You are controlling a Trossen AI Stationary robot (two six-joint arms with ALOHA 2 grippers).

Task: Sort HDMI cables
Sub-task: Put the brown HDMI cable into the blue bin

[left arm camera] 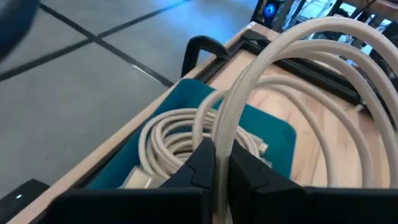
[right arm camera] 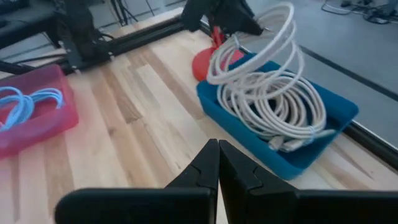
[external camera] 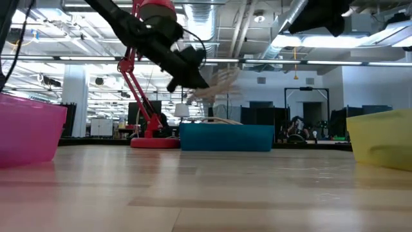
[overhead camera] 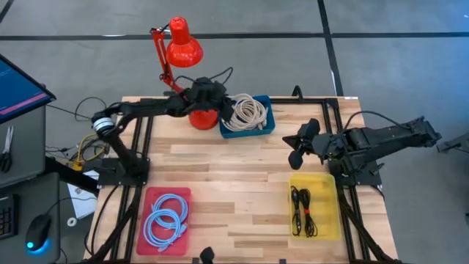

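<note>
The wooden counter [overhead camera: 242, 165] carries three bins and a red desk lamp [overhead camera: 183, 45] at its far edge. The blue bin [overhead camera: 270, 117] sits at the far middle, next to the lamp's base, with beige-white coils [right arm camera: 273, 106] piled inside. The yellow bin [overhead camera: 328, 192] on the right side holds black bundles [overhead camera: 302, 211]. The pink bin [overhead camera: 150, 209] on the left side holds light-blue coils [overhead camera: 167, 220]. The left tool [left arm camera: 219, 163] hangs above the blue bin, clenched on one beige-white coil [left arm camera: 298, 68] that dangles over the pile. The right tool [right arm camera: 218, 163] waits above bare wood between the blue and yellow bins, fingers pressed together and holding nothing.
</note>
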